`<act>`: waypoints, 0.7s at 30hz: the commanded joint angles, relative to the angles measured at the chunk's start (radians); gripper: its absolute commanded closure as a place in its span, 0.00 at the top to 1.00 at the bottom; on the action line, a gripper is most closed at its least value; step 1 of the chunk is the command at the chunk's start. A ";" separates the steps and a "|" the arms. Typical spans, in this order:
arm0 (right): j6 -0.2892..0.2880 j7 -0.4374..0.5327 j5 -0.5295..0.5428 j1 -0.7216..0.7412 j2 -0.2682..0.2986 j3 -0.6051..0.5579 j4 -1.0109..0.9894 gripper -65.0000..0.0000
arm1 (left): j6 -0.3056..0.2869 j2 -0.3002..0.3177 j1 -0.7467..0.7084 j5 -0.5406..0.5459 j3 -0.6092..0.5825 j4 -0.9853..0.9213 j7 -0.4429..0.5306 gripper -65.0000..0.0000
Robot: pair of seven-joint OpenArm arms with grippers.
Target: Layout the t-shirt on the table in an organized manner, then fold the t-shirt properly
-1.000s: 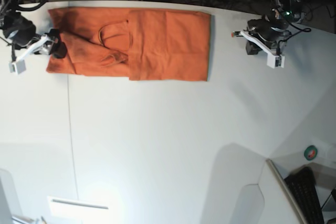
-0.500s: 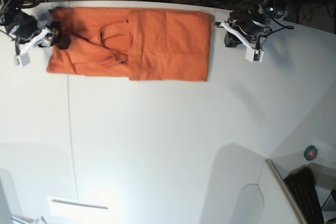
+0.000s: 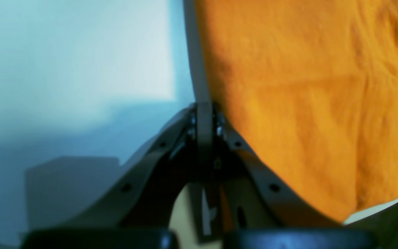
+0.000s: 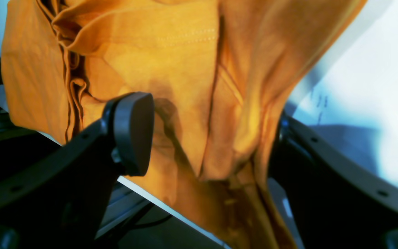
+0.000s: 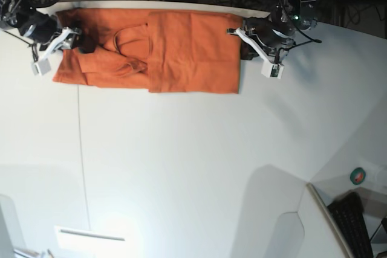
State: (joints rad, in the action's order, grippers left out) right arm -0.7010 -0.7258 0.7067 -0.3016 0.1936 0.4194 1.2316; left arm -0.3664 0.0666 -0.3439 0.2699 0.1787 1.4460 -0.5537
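The orange t-shirt [image 5: 181,49] lies flat along the far edge of the white table [image 5: 181,161], with a folded panel on its right half and bunched cloth at the left end. My right gripper [image 5: 72,43] is at that left end. In the right wrist view it [image 4: 206,135] is open, with rumpled shirt cloth [image 4: 185,69] between the jaws. My left gripper [image 5: 245,40] is at the shirt's right edge. In the left wrist view it [image 3: 204,114] is shut, right beside the shirt's edge [image 3: 306,103]; whether any cloth is pinched does not show.
A thin dark seam [image 5: 80,149] runs down the table on the left. A green tape roll [image 5: 358,176], a keyboard [image 5: 351,222] and a white panel [image 5: 302,228] sit at the lower right. A white strip [image 5: 91,234] lies at the bottom left. Cables hang behind the far edge.
My left arm has moved left across the table to the shirt's right edge. My right arm has moved up and right onto the shirt's left end. The shirt has not shifted.
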 commanded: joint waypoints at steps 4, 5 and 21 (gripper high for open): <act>0.003 -0.022 -0.023 0.011 0.010 0.006 -0.002 0.51 | 0.004 -0.004 0.006 0.006 0.002 0.014 0.004 0.00; 0.003 -0.022 -0.023 0.012 0.010 0.005 -0.002 0.43 | 0.004 -0.006 0.016 0.006 0.000 0.011 0.004 0.00; 0.097 -0.028 -0.235 0.107 0.007 0.002 0.044 0.00 | 0.134 0.012 0.151 0.004 -0.249 -0.035 0.002 0.00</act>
State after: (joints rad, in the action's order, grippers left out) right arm -0.6071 -0.7628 0.4595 -0.2012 0.1867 0.4171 1.2587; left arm -0.2230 0.0780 -0.1986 0.2649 -0.0727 1.3960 -0.5652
